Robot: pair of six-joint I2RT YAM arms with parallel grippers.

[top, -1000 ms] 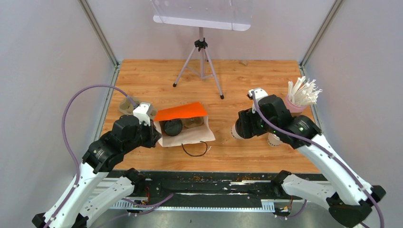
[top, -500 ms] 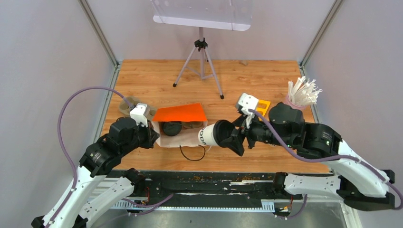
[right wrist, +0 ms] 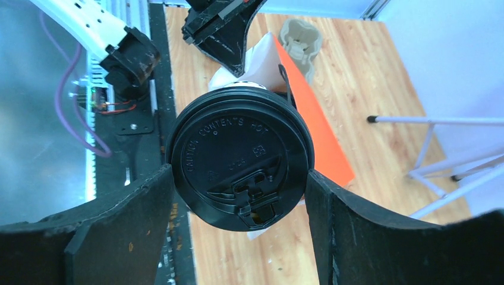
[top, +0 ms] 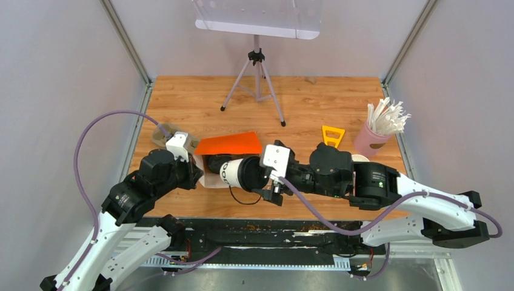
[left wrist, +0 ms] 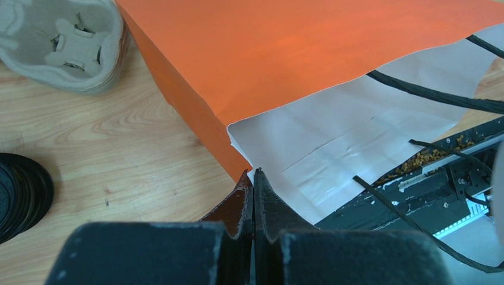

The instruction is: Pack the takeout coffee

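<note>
Here we are at the light wooden bench (top: 303,103), and the right gripper (top: 262,179) has a small white paper cup with a black plastic lid (top: 239,173) clamped sideways. In the right wrist view, the two dark fingers (right wrist: 136,219) press on either side of the cup just behind the lid, which faces the camera. The cup lies level in the air, with its base pointing at the open mouth of the orange paper bag (top: 230,143) and hanging over the bag's white inner lip.

The bag lies on its side on the bench. Across from it, the left gripper (top: 195,173) is pinched fully together on the edge of the bag, right where the orange outside meets the white lining. We see another black lid (top: 216,162) inside the mouth. We cannot tell whether the held cup's base has crossed the opening.

A brown pulp cup tray (top: 162,134) sits just beyond the bag's far left corner. A pink cup of white straws (top: 379,130) stands well off to the right.
</note>
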